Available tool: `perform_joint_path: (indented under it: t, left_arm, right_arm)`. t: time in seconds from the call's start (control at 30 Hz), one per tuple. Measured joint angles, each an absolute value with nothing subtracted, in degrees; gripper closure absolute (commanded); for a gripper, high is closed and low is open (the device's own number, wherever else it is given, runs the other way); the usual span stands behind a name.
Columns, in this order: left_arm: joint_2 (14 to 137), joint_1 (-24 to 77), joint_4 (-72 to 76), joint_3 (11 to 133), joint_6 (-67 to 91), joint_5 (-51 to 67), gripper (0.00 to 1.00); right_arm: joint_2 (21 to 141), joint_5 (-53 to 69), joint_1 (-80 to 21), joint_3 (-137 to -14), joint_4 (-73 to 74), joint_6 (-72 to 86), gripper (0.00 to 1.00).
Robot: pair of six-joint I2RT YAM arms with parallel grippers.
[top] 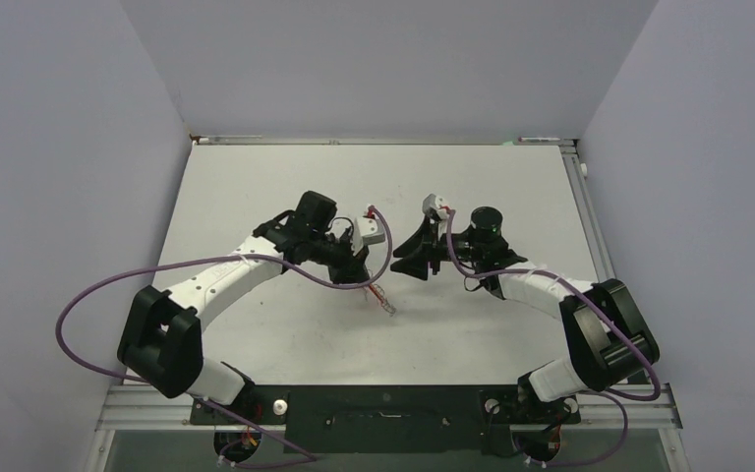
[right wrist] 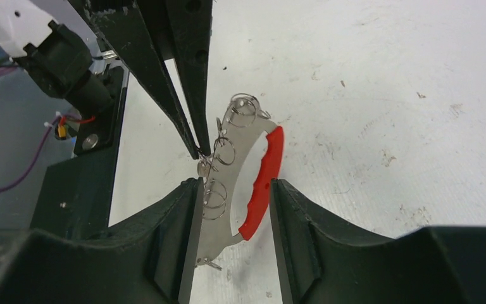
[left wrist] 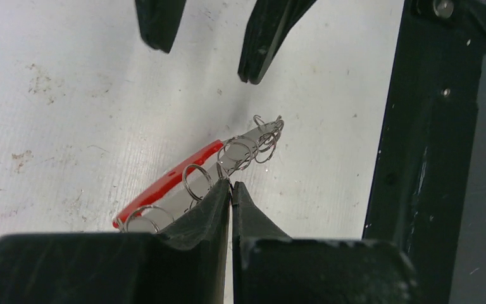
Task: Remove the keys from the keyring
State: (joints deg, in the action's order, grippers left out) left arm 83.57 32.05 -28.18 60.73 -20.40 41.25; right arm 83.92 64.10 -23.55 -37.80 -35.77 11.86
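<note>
Top external view: both arms reach to the middle of the counter (top: 256, 197), and the right one's tips are still a little short of the left one and the keyring (top: 381, 298).
Keyring: a flat grey plate with a bright red grip on one side and several thin wire loops along the other edge. It is held up above the counter by the left pincer.
Keys (right wrist: 243, 142): not clearly told apart from the wire loops. How many there are cannot be made out.
Left pincer (left wrist: 231, 185): closed tight, its tips nipping one of the wire loops near the middle of the row.
Right pincer (right wrist: 233, 190): partly open and gripping nothing, with its fingers pointing at the keyring but not yet around it. The red edge and the looped edge are both still beyond the fingertips.
Progress: no key lies apart on the counter in any view, so none appears to be off yet.
Left to do: judging by this, the whole removal remains, meaning each key must be worked round its loop and freed.
</note>
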Motion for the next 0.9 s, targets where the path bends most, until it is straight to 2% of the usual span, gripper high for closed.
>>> perform_joint_path:
  t: [0.3,0.5,0.9]
  left_arm:
    - [85.5,34.4,-33.1,62.2,-32.2,39.4,1.00]
    - [86.3,34.5,-33.9,62.8,-34.7,39.5,1.00]
    - [87.4,34.6,-34.6,64.3,-35.6,41.9,1.00]
  right_arm:
    - [84.0,64.7,-28.1,-36.6,-34.9,-0.5,0.58]
    - [84.2,63.8,-29.4,-35.2,-35.8,-6.7,0.58]
    - [85.8,61.4,-33.2,-34.3,-35.8,-14.1,0.65]
